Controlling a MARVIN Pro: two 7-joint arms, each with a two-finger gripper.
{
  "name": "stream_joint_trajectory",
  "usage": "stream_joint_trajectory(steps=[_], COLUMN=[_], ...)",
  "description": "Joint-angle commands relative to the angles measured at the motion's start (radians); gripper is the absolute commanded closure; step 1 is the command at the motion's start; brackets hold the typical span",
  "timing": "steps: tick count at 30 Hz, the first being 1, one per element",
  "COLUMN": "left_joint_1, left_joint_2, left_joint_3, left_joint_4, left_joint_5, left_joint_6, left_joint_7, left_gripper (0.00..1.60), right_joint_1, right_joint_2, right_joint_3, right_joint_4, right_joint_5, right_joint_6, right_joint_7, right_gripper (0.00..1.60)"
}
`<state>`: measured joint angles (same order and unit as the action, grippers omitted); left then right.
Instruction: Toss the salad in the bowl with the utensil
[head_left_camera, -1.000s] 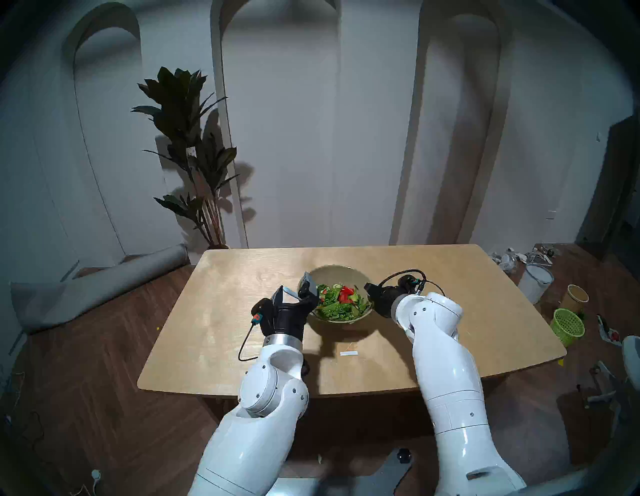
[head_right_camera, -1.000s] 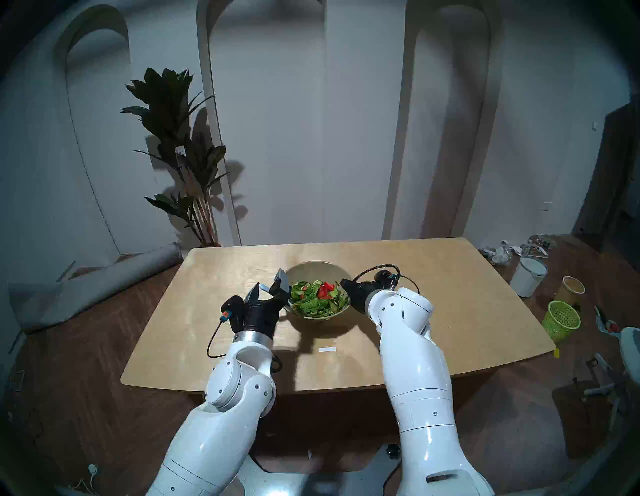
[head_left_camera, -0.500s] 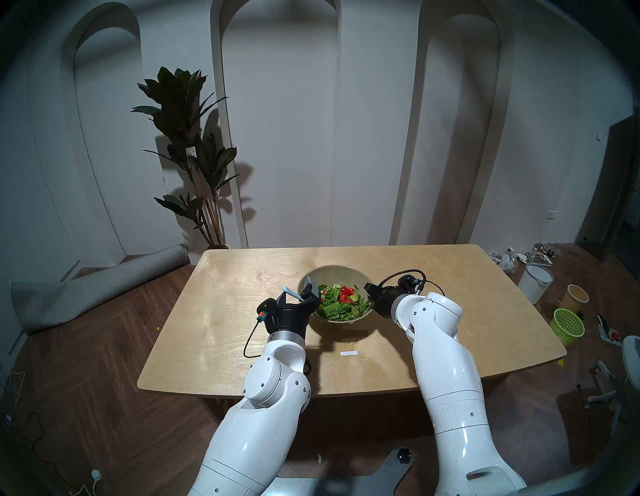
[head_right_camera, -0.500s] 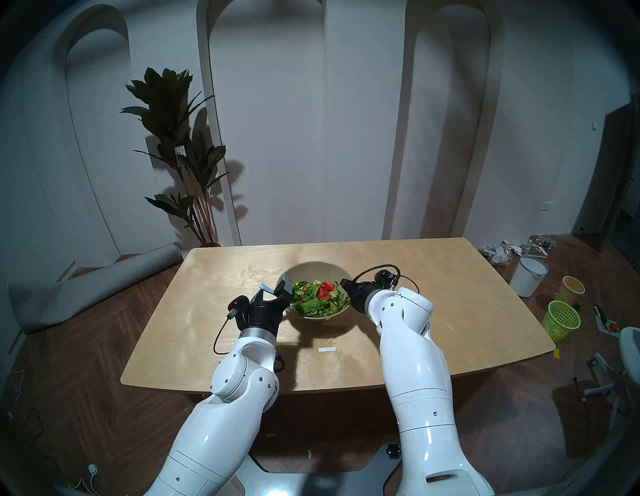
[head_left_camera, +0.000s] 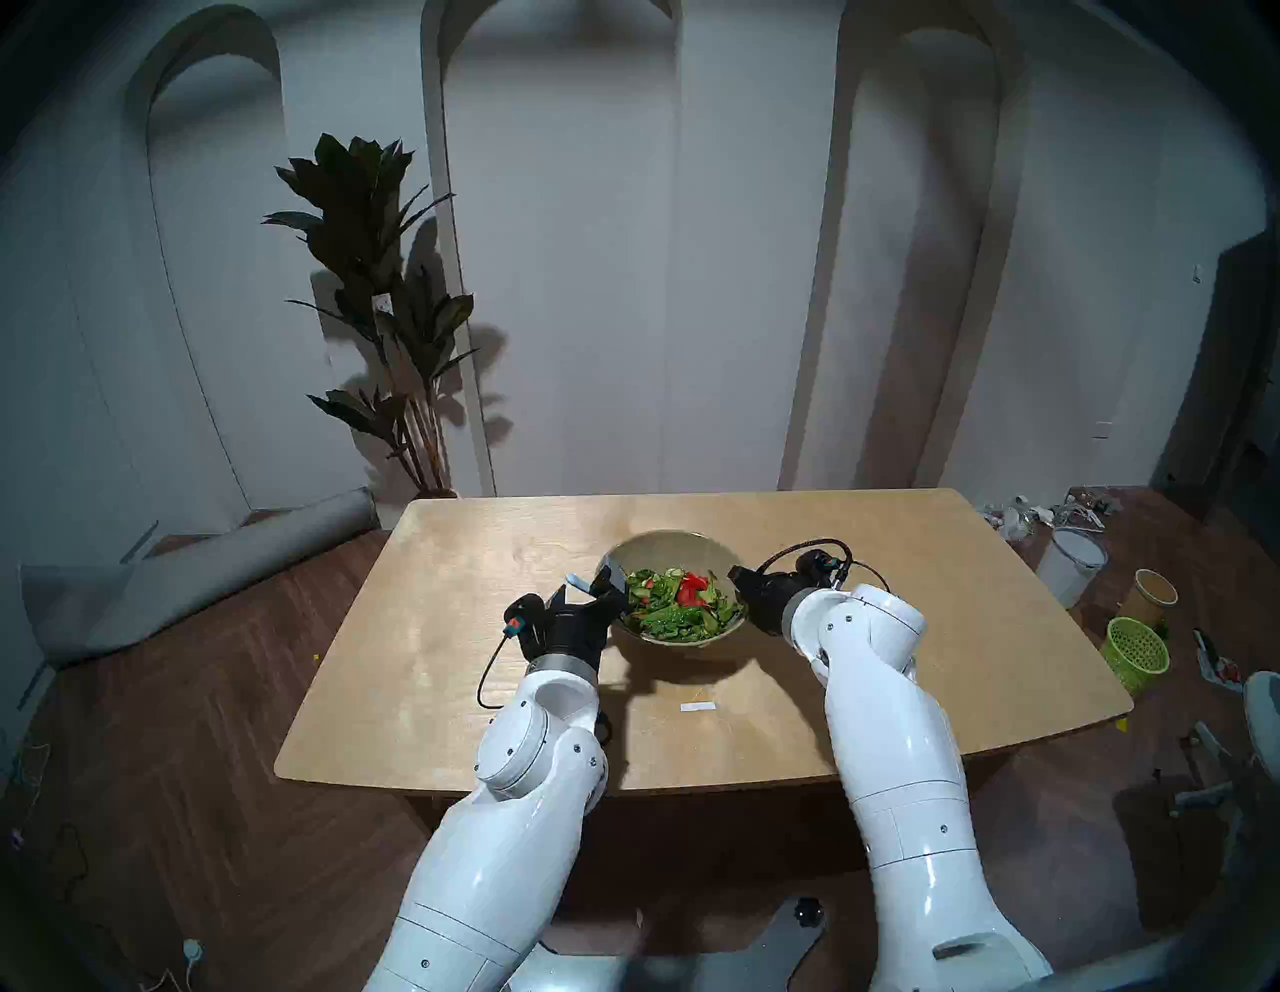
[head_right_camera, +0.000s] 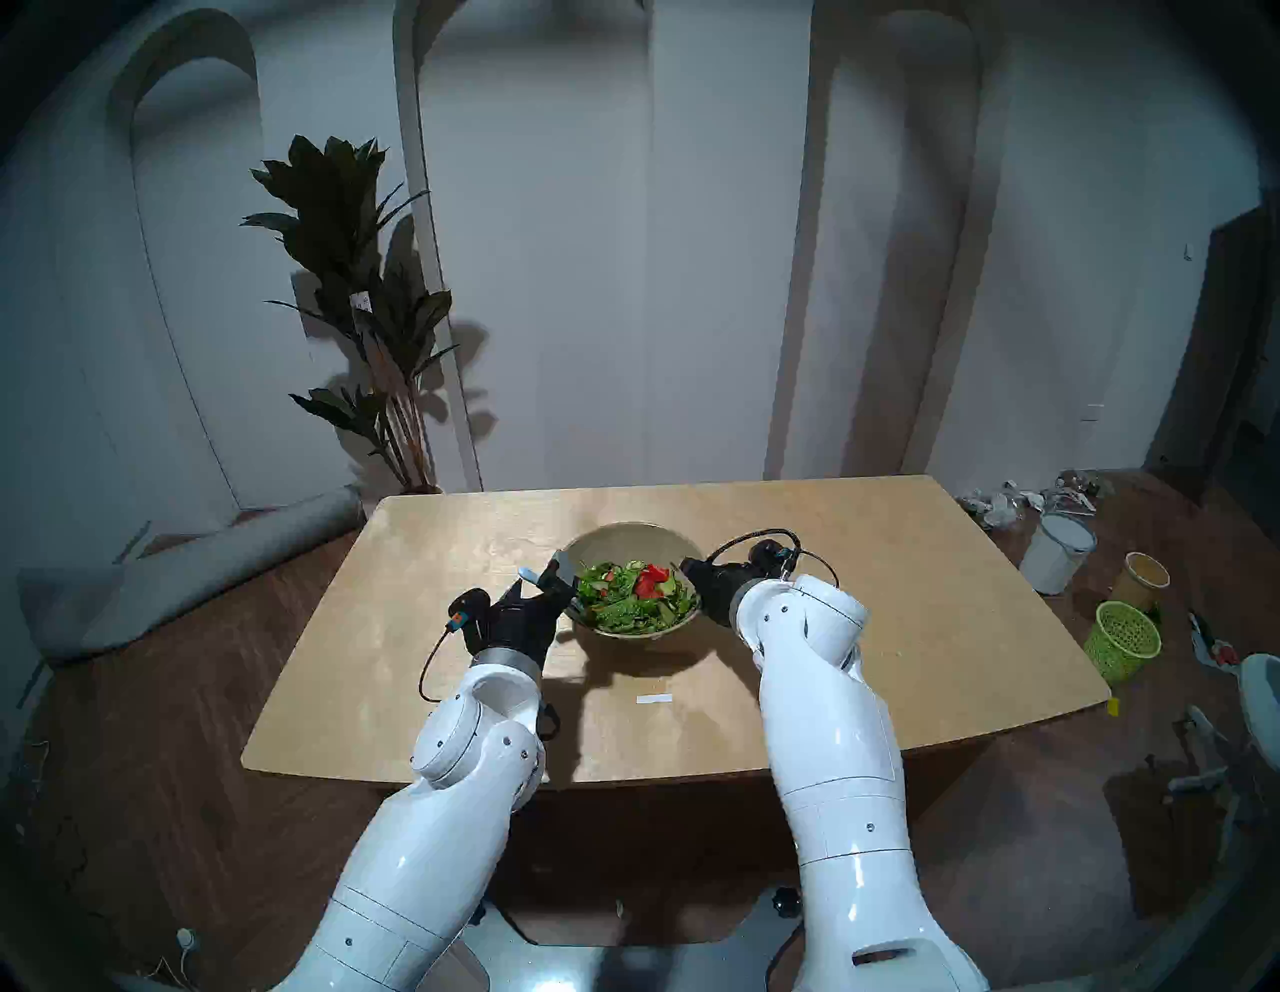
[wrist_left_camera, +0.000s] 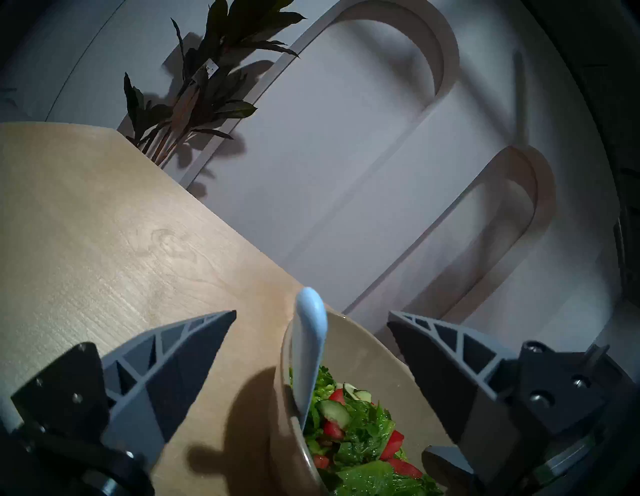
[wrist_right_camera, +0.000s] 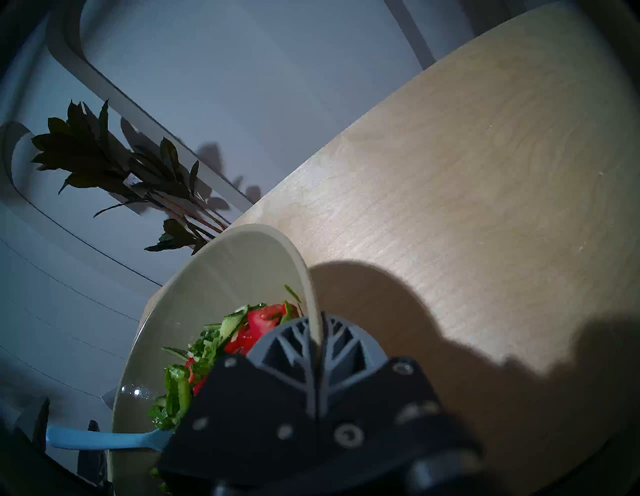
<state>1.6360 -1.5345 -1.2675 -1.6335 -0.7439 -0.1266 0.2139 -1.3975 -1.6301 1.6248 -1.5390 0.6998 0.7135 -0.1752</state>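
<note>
While your right gripper (wrist_right_camera: 313, 350) stays clamped on the bowl (head_left_camera: 692, 547) at its right rim, its fingers pinched on either side of the wall and tipping the bowl toward you off the table (head_left_camera: 450, 623), your left gripper (wrist_left_camera: 311, 332) has changed its position. A second ago it hung higher beside the bowl's left rim; now it has sunk and pushed slightly forward, so that its fingers (wrist_left_camera: 180, 363) stand wide apart on either side of the utensil (wrist_left_camera: 310, 346) without touching it. They have hold of nothing.

The utensil leans on the bowl's left rim, its rounded blue handle end poking up and outward past that rim, its working end buried in the salad (wrist_left_camera: 356, 433) at the bowl's near-left side. The salad is heaped in the bowl's lower, near half; the far inner wall is bare.

By my reading, you are lined up for the grasp: the handle sits between open fingers, so closing on it comes next, and tossing has yet to resume.

As for writing, a small white tag hangs in the plant (head_left_camera: 381, 305) beyond the bowl, too small to read, and a white strip (head_left_camera: 698, 706) on the table nearer than the bowl shows no legible text.
</note>
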Motion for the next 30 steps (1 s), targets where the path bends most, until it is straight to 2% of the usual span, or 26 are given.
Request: stream_joint_trajectory(steps=[1,6,9,13,20,22,23,25,30], left_joint_1=[-0.024,-0.024,-0.023,-0.023,-0.023,-0.023,-0.023,-0.023,-0.020], left_joint_2=[0.000,-0.004,-0.008,-0.009,-0.005,-0.005,-0.005,-0.004,0.007], left_joint_3=[0.003,0.003,0.005,0.010,0.014,0.015,0.015,0.016,0.029], left_joint_4=[-0.017,-0.015,-0.014,-0.019,-0.023,-0.023,-0.023,-0.022,-0.039], left_joint_5=[0.004,0.004,0.007,0.015,0.022,0.021,0.024,0.021,0.036], left_joint_6=[0.002,0.010,0.007,0.002,0.000,0.001,0.001,0.000,0.003], left_joint_7=[-0.008,-0.003,-0.005,-0.005,-0.008,-0.008,-0.006,-0.012,-0.022], left_gripper=[0.86,0.90,1.09,1.14,1.09,1.11,1.37,1.60,1.60], right_joint_1=[0.007,0.007,0.007,0.007,0.007,0.007,0.007,0.007,0.007], right_joint_2=[0.000,0.000,0.000,0.000,0.000,0.000,0.000,0.000,0.000], right_joint_3=[0.002,0.002,0.002,0.002,0.002,0.002,0.002,0.002,0.002], right_joint_4=[-0.017,-0.017,-0.017,-0.017,-0.017,-0.017,-0.017,-0.017,-0.016], right_joint_5=[0.002,0.002,0.002,0.002,0.002,0.002,0.002,0.002,0.002], right_joint_6=[-0.004,-0.004,-0.004,-0.004,-0.004,-0.004,-0.004,-0.004,-0.004], right_joint_7=[0.002,0.002,0.002,0.002,0.002,0.002,0.002,0.002,0.002], right_gripper=[1.60,1.60,1.60,1.60,1.60,1.60,1.60,1.60,1.60])
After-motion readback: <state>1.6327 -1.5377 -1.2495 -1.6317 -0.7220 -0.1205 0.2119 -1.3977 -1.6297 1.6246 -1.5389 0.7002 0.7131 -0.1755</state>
